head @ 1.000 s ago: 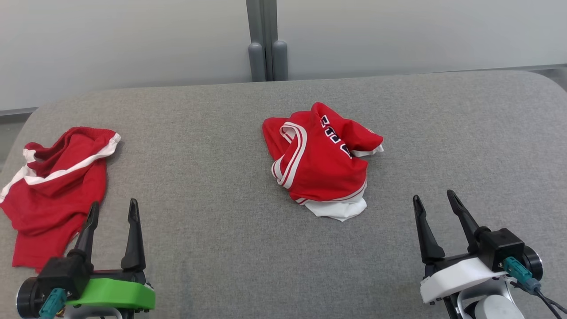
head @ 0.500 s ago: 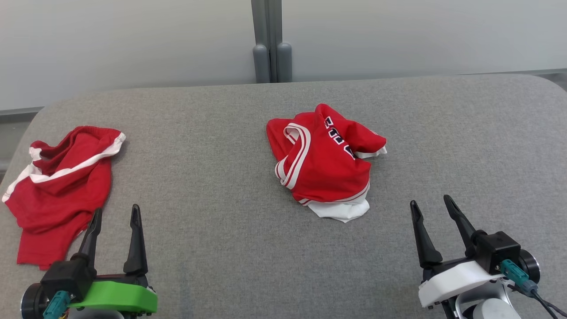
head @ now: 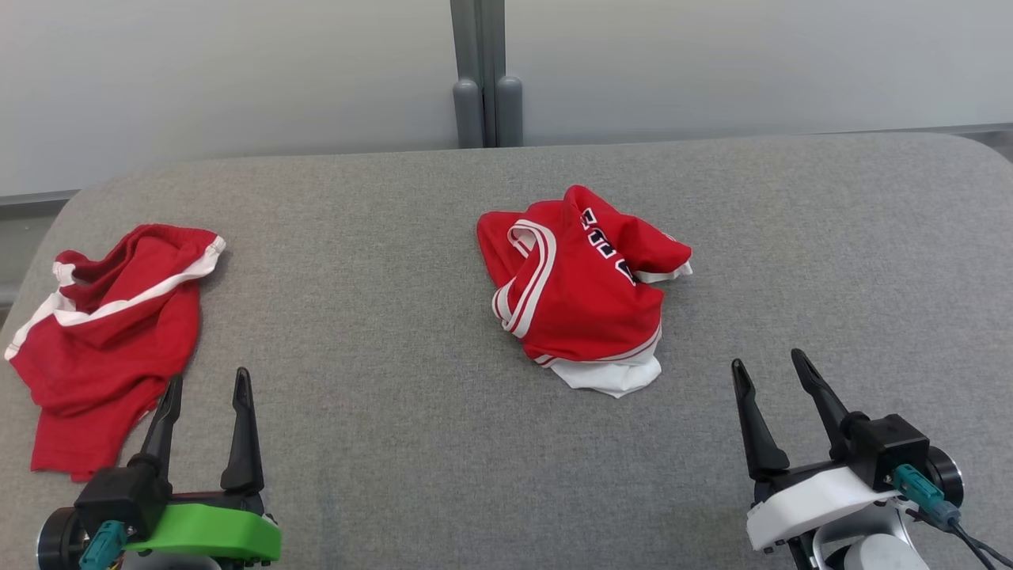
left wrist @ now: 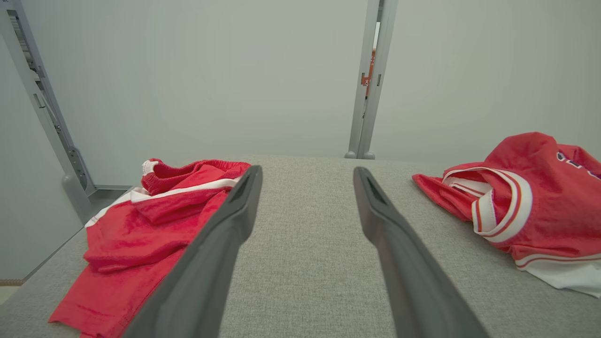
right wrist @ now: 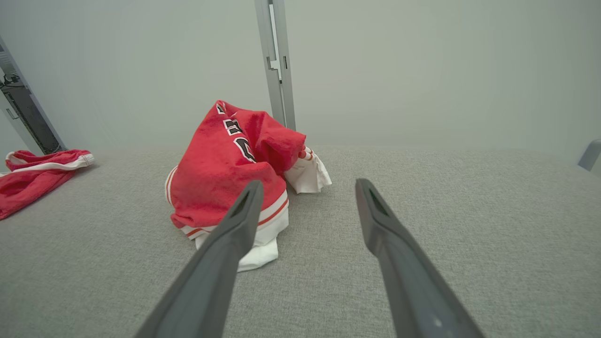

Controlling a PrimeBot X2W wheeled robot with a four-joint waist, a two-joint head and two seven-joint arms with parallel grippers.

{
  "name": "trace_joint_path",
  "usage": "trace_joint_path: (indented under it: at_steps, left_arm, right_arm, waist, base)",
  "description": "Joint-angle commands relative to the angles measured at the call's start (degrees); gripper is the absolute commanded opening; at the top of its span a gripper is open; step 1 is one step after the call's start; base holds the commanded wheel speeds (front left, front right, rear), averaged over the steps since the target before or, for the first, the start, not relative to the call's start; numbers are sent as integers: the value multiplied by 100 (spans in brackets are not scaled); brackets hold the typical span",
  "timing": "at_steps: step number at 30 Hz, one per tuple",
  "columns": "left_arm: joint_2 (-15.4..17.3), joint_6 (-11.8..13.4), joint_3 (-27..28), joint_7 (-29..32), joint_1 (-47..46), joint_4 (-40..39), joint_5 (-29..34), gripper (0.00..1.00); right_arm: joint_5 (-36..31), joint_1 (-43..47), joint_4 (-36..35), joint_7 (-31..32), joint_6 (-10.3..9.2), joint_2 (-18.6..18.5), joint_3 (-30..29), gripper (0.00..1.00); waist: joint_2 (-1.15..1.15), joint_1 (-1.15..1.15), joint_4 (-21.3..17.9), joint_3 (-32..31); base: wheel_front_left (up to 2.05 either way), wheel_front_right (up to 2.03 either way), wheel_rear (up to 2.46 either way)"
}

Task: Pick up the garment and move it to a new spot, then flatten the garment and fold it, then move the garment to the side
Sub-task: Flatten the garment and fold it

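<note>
Jersey [head: 586, 309] is a crumpled red heap with white trim, sitting roughly mid-table [head: 396, 356] with nothing touching it. Left gripper [head: 208, 377] is spread wide with nothing in it, low at the near left, just beside the red shorts [head: 111, 332] bunched up on that side. Right gripper [head: 768, 359] is likewise wide apart and empty, near right, a bit short of the jersey's white hem.

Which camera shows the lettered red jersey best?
The head view: the jersey lies whole, seen from above, trim and lettering clear. The right wrist view shows it low, from the side, a finger crossing its hem. The left wrist view crops it at the right edge.
</note>
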Motion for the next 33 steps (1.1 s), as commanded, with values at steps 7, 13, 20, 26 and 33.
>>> trace_joint_path:
  at_steps: [7,13,20,26,33]
  left_arm:
    - [-52,-35,41,-19,0,6,55,100]
    - [-59,-50,55,-19,-15,39,62,100]
    - [-60,-50,-29,-19,-81,117,62,100]
    - [-23,-51,-524,-19,-445,283,22,100]
    - [96,-53,-1284,-12,-1216,701,-122,100]
  right_arm:
    - [4,55,-2,-5,-6,-15,-12,100]
    - [17,54,22,-8,-6,-12,-12,100]
    - [-3,37,-1,12,-6,-3,15,100]
    - [37,-72,-5,12,-6,-14,105,100]
    - [86,-232,36,-30,-6,-41,166,100]
  waist:
    - [0,0,-19,7]
    - [0,0,-37,-13]
    - [0,0,-77,-9]
    - [0,0,-237,119]
    - [0,0,-590,416]
  base:
    - [0,0,0]
    - [0,0,0]
    - [0,0,0]
    - [0,0,0]
    - [0,0,0]
